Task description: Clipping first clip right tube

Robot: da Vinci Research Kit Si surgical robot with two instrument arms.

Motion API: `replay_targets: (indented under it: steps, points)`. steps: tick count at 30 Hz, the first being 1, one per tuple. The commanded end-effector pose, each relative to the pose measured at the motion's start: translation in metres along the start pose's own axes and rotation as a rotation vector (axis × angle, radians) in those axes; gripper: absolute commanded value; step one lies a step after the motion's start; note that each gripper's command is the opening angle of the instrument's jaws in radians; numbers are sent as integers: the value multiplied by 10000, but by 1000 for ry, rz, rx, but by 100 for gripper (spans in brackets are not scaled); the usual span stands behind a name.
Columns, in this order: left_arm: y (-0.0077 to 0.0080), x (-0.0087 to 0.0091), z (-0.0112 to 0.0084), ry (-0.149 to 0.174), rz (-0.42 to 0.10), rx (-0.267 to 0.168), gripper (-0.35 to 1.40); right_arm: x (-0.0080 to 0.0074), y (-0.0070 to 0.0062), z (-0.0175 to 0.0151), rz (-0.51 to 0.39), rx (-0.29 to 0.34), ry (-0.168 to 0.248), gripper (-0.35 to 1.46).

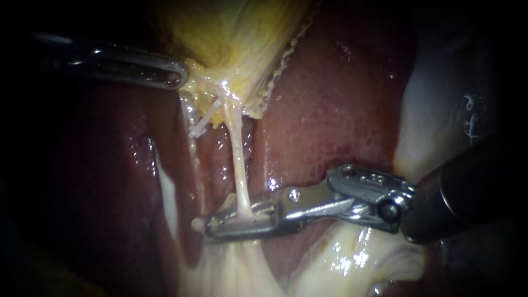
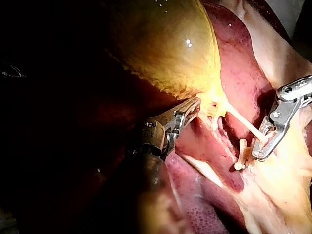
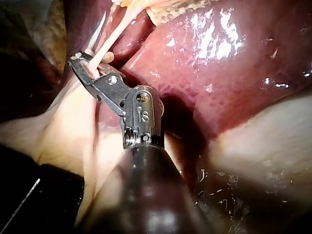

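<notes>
Claw of the left instrument (image 1: 181,74) is clenched on the narrow end of the gallbladder (image 1: 236,33). Over the liver (image 1: 330,104), the right tube (image 1: 237,159) stretches taut down into the claw of the right instrument (image 1: 201,225), which is clamped across its lower end.

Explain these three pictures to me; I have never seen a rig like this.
This is a surgical robot working on a dark red liver and a yellow gallbladder. One picture comes from the endoscope, close to the tissue. The other two come from cameras on each arm. The left instrument has its jaws shut on the gallbladder's lower end. The right instrument sits around a thin pale tube. It is squeezing the tube.
</notes>
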Motion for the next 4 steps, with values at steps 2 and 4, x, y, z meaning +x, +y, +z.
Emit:
replay_targets:
  steps: [2, 4]
  points:
    - [0, 0, 0, 0, 1, 0, -35, -1, 2, 0, 0, 0, 0, -35]
    - [0, 0, 0, 0, 1, 0, -35, -2, 2, -1, 6, 0, 0, -35]
